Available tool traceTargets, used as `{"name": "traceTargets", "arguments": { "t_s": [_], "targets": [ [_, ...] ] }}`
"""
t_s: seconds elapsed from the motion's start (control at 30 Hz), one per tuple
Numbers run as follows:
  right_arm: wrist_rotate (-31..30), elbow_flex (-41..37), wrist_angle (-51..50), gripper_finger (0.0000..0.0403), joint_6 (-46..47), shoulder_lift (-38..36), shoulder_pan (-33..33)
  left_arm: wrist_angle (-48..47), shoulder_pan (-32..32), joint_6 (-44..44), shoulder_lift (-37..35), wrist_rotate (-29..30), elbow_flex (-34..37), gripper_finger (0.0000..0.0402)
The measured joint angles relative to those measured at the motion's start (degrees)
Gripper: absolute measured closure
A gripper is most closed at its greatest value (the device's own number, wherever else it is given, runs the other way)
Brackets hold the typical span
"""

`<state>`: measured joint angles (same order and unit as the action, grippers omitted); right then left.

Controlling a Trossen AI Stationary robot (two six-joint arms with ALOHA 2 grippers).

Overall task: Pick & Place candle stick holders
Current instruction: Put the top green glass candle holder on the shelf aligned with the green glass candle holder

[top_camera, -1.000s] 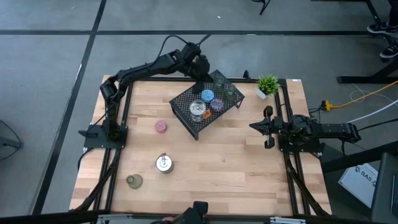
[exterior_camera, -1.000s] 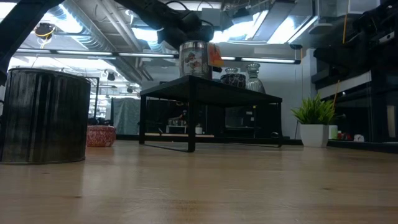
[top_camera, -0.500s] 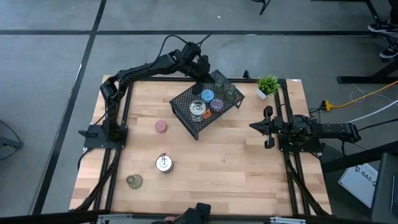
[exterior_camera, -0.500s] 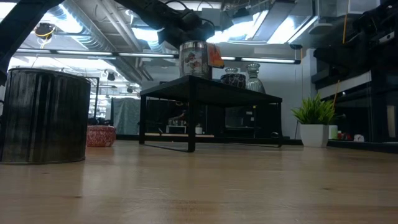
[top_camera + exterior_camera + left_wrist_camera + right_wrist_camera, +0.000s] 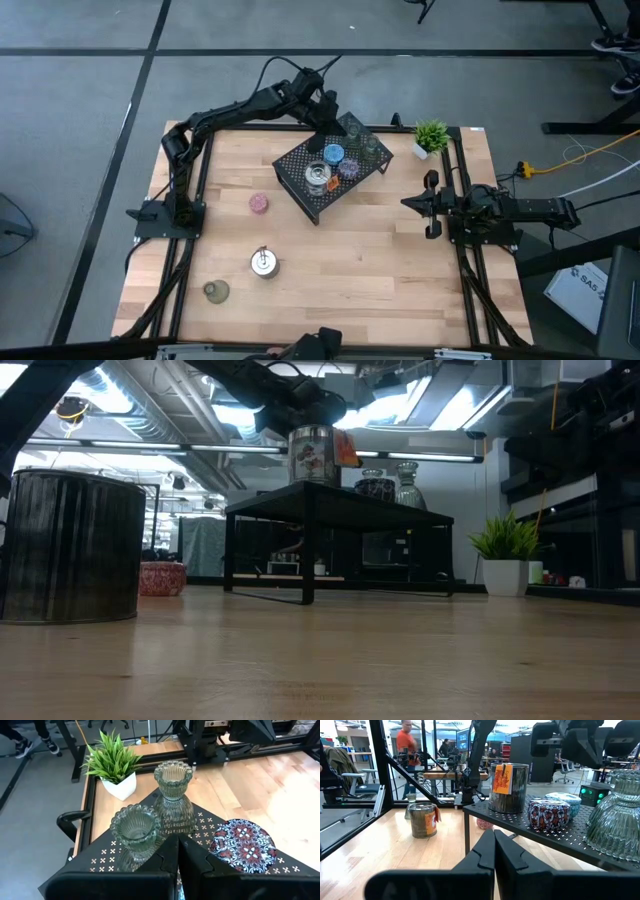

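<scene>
Your left gripper (image 5: 330, 112) hangs over the far corner of the black wire-mesh rack (image 5: 300, 160), fingers (image 5: 165, 865) pressed together with nothing between them; your right gripper (image 5: 408, 203) waits at the table's right edge beside its base, fingers (image 5: 485, 855) also pressed together and empty. Working from the near edge of the wooden table (image 5: 380, 280) outward, you have an olive-green glass holder (image 5: 216, 291) at the near left corner, then a shiny silver holder (image 5: 264, 262) just beyond it and to its right, well apart from the rack. Farther back on the left sits the pink cup (image 5: 259, 203), alone on bare wood. On the rack itself, you see a second silver holder (image 5: 318, 176) nearest the front corner, the blue cup (image 5: 333, 153) behind it and the purple patterned cup (image 5: 349, 168) just beside both. Past those, near the rack's far edge, two clear ribbed glass holders (image 5: 136, 827) stand upright close to each other, directly ahead of your left gripper's closed fingers. Beyond the rack, at the table's far right corner, stands the small potted plant (image 5: 431, 135) in its white pot.
</scene>
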<state>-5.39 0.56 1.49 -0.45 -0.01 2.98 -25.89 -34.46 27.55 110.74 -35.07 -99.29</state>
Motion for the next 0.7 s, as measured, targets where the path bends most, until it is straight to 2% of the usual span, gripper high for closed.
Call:
{"name": "traceTargets", "arguments": {
  "t_s": [0.7],
  "targets": [
    [0.0, 0.0, 0.0, 0.0402, 0.0, 0.0, 0.0, -0.4, 1.1, 2.4, 0.1, 0.7, 1.0, 0.0400]
  ]
}}
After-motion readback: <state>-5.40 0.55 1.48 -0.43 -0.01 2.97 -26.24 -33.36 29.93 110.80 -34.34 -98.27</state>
